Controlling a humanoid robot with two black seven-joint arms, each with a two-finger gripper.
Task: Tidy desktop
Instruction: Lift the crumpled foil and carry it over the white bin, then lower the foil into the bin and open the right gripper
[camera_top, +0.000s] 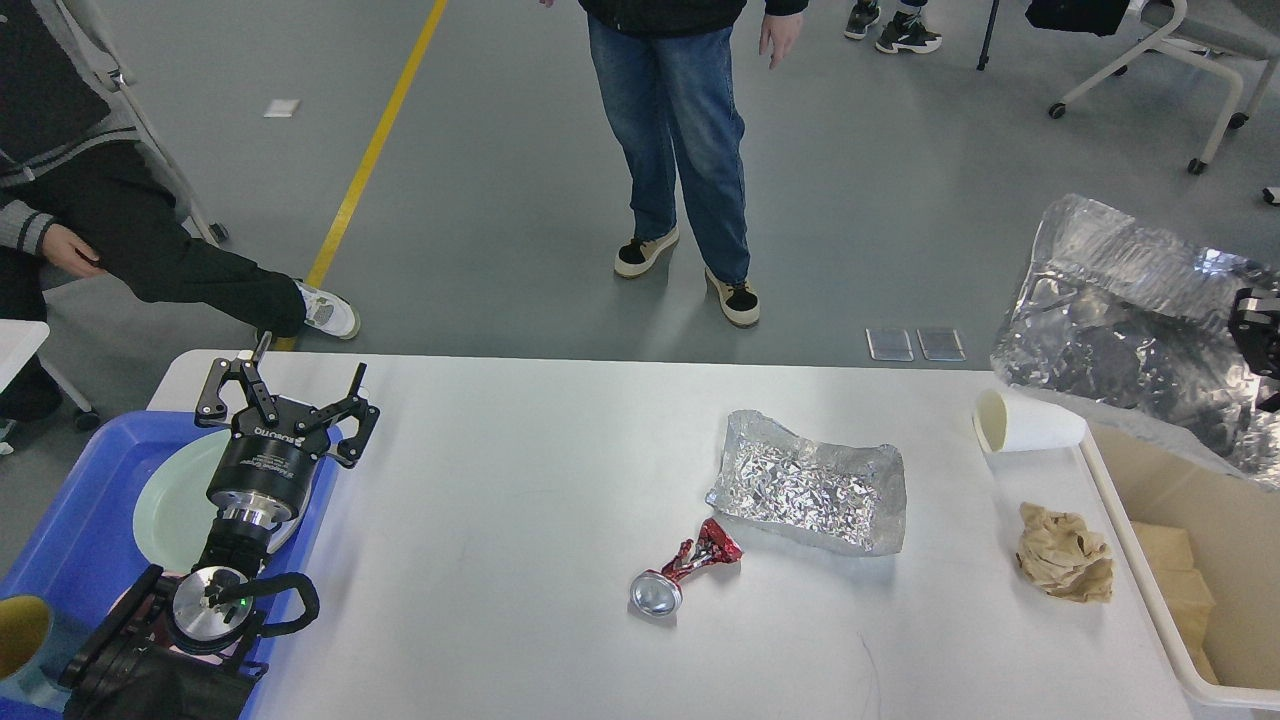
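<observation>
1. The white desktop (480, 560) fills the lower half of the head view, with a blue tray (90, 500) at its left end and a cream bin (1150, 560) at its right end
2. The left gripper (290, 400) hangs above the tray's pale green plate (175, 500), fingers spread wide and gripping nothing
3. The right gripper (1258, 335) shows only at the right frame edge, against a large foil sheet (1120, 320) raised above the bin; whether it is clenched cannot be told
4. Mid-table lie a crumpled foil piece (810, 485) and, just beside it, a crushed red can (685, 570)
5. Nearer the bin, a white paper cup (1030, 422) lies on its side, close to a wadded brown paper (1065, 565)
6. A person in jeans (680, 150) stands beyond the table
</observation>
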